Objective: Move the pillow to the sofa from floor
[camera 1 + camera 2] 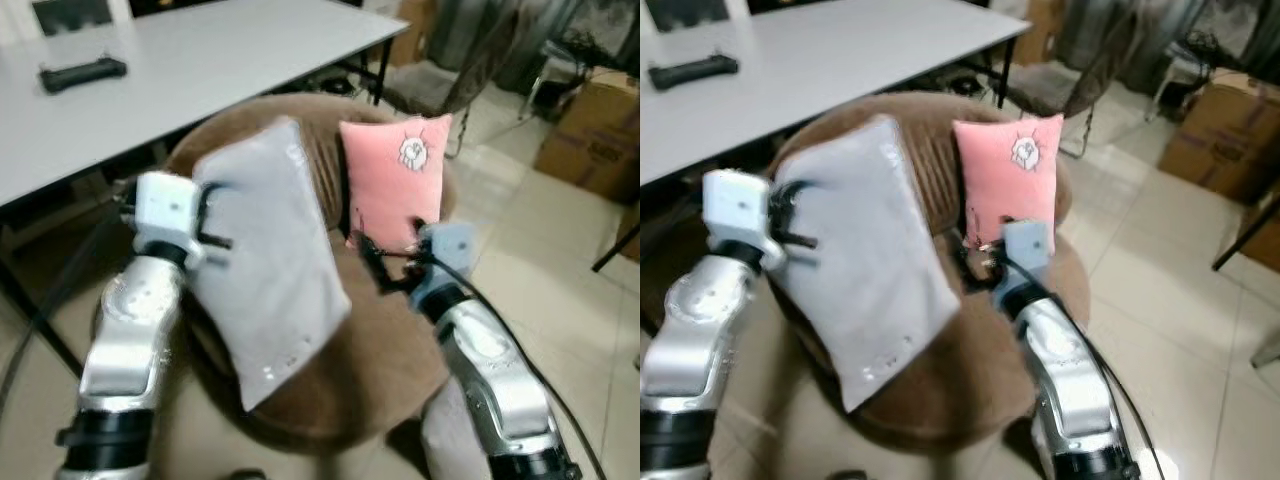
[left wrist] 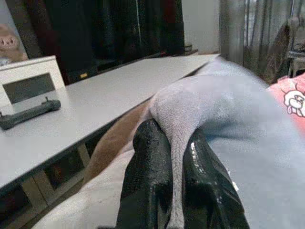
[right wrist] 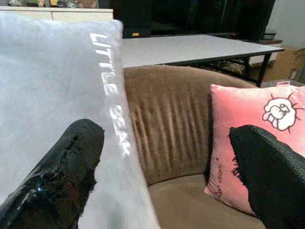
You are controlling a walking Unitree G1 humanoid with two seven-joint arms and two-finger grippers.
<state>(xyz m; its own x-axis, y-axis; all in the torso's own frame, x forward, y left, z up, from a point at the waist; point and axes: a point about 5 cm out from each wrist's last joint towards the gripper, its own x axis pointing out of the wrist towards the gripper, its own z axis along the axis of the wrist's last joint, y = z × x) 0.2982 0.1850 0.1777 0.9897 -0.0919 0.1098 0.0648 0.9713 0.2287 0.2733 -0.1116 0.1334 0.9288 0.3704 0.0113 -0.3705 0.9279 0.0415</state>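
Observation:
A grey pillow (image 1: 270, 260) with white lettering hangs tilted above the seat of a round brown sofa chair (image 1: 390, 350). My left gripper (image 1: 215, 225) is shut on the pillow's left edge; in the left wrist view a fold of grey fabric (image 2: 174, 157) is pinched between the black fingers. A pink pillow (image 1: 395, 180) with a cartoon print stands upright against the sofa's backrest. My right gripper (image 1: 385, 265) is open just in front of the pink pillow's lower edge, beside the grey pillow (image 3: 52, 95), with nothing between its fingers (image 3: 71, 162).
A long white table (image 1: 200, 60) stands behind the sofa, with a black handle-like object (image 1: 82, 72) on it. Cardboard boxes (image 1: 595, 130) stand at the far right on the tiled floor (image 1: 540, 240). Curtains and a chair are behind.

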